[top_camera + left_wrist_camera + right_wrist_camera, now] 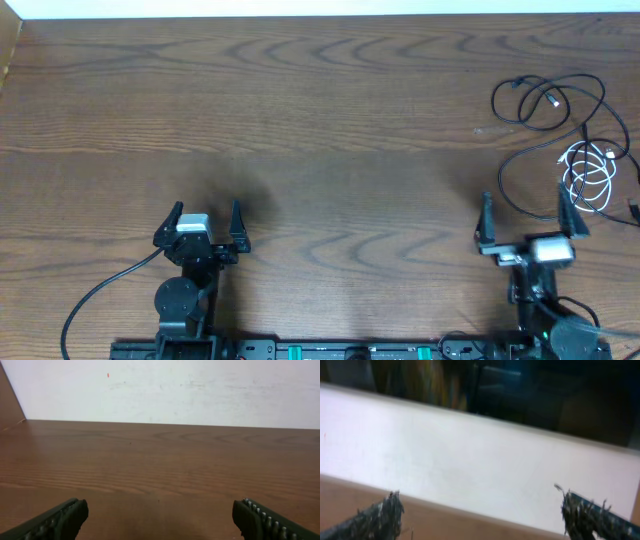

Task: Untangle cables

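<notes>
The cables lie at the table's right side in the overhead view. Thin black cables (548, 100) make loose loops at the far right, and one strand runs down toward the right arm. A white cable (590, 175) is coiled just below them, overlapping the black strand. My right gripper (528, 218) is open and empty, just left of and nearer than the white coil. My left gripper (205, 222) is open and empty at the near left, far from the cables. Neither wrist view shows the cables; both show open fingers in the left wrist view (159, 520) and the right wrist view (482, 515).
The wooden table (320, 140) ends at a white wall along its far edge. A thicker black arm wire (100, 290) curves off the left arm's wrist. The cables reach close to the table's right edge.
</notes>
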